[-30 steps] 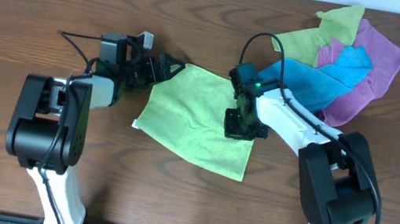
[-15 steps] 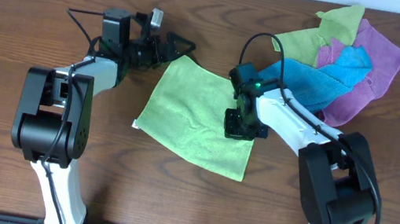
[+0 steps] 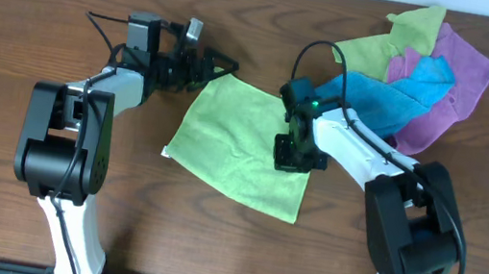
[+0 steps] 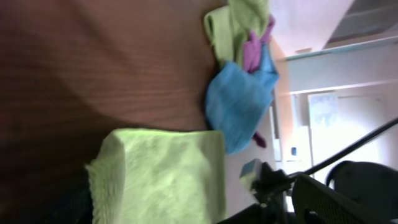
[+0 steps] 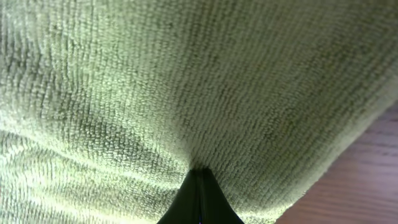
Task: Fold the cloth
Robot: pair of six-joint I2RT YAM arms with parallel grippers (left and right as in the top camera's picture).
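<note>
Nearly the whole frame is filled by the cloth (image 5: 186,81), its looped pile seen close up. The right gripper (image 5: 199,193) is seen at the bottom edge, its 2 dark fingertips closed together against the cloth. Brown table (image 5: 367,186) is shown at lower right.

Four cloths: lime cloth (image 3: 233,150), olive cloth (image 3: 374,50), blue cloth (image 3: 397,90), purple cloth (image 3: 460,72).

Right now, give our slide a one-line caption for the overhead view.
Shut right gripper presses the lime-green cloth; open left gripper hovers by its far corner.
</note>
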